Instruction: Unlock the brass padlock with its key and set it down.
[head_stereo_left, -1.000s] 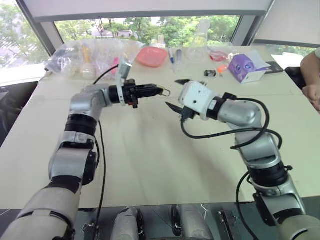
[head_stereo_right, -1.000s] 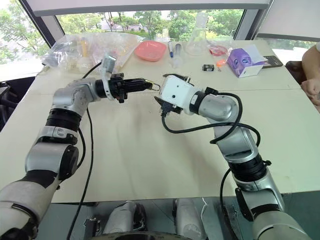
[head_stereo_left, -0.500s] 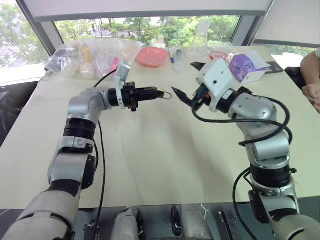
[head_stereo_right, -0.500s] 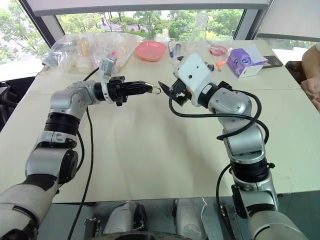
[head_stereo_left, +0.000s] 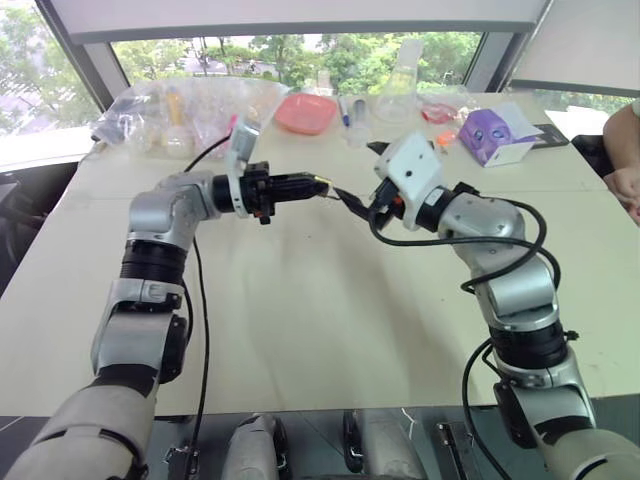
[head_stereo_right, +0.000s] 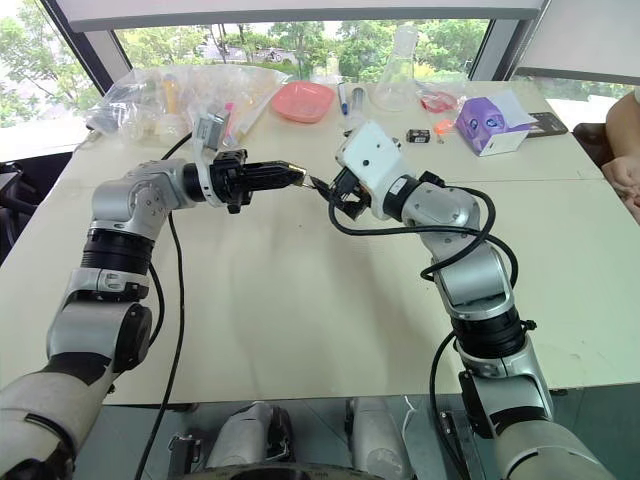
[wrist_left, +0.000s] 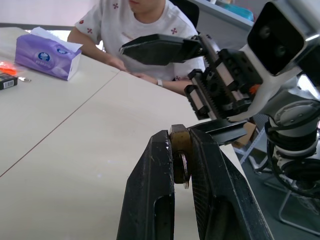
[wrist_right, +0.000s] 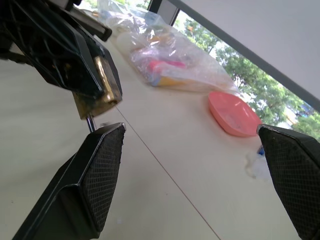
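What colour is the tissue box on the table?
Purple, with white tissue poking out: tissue box, clearest in the left wrist view.

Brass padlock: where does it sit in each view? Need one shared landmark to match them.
Left eye: brass padlock at the left gripper tip, upper centre.
Right eye: same spot, left of centre.
Left wrist: pinched between the black fingers, lower centre.
Right wrist: upper left, above a right gripper finger.
Landmark: pink dish, also in the right wrist view.
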